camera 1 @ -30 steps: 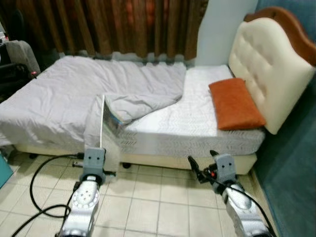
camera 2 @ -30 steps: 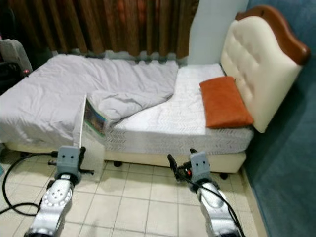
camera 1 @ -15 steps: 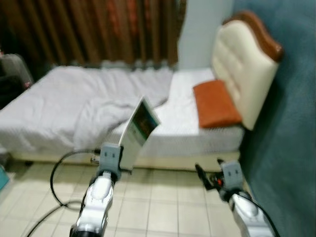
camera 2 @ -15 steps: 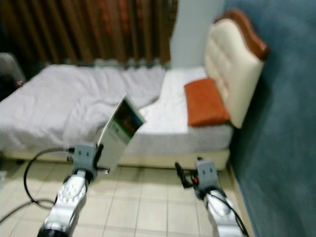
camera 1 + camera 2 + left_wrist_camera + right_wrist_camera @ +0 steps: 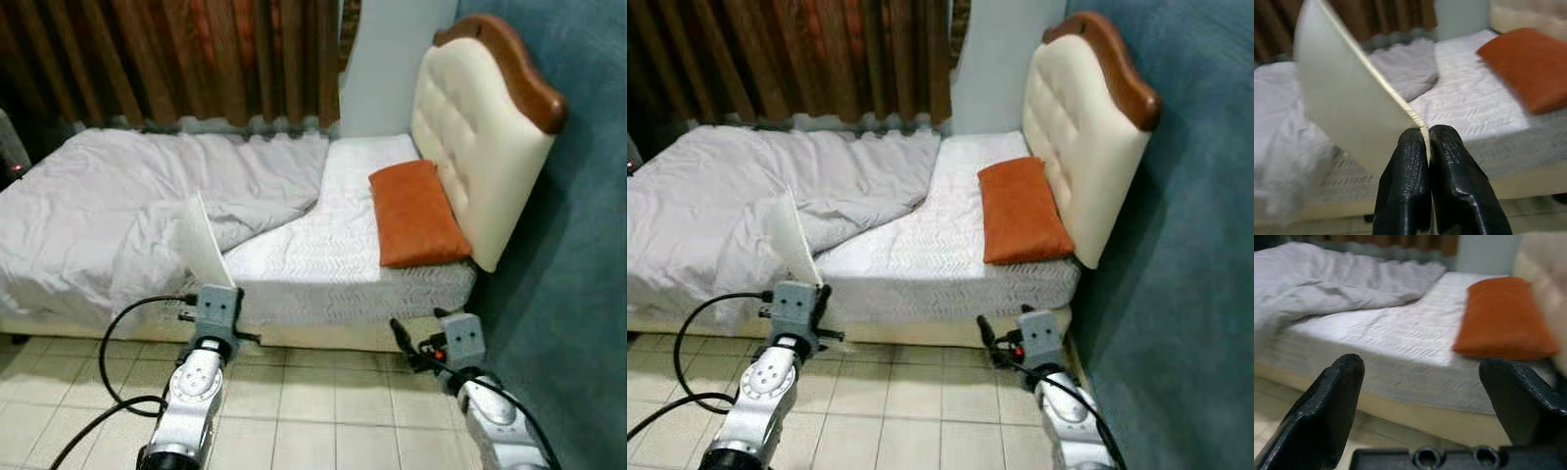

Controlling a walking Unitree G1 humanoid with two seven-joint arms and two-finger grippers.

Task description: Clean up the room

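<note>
Up front, the head view shows the left gripper (image 5: 211, 282) holding a thin book (image 5: 204, 241) up beside the bed (image 5: 323, 255). Its wrist view shows fingers (image 5: 1405, 186) pinched tight on one corner; the book looks light, stiff, slippery. Right gripper (image 5: 1425, 406) is wide open, empty.

The left gripper (image 5: 795, 286) holds a tilted white book (image 5: 792, 242) before the bed (image 5: 921, 264); an orange pillow (image 5: 1019, 211) leans against the headboard (image 5: 1080, 137).
</note>
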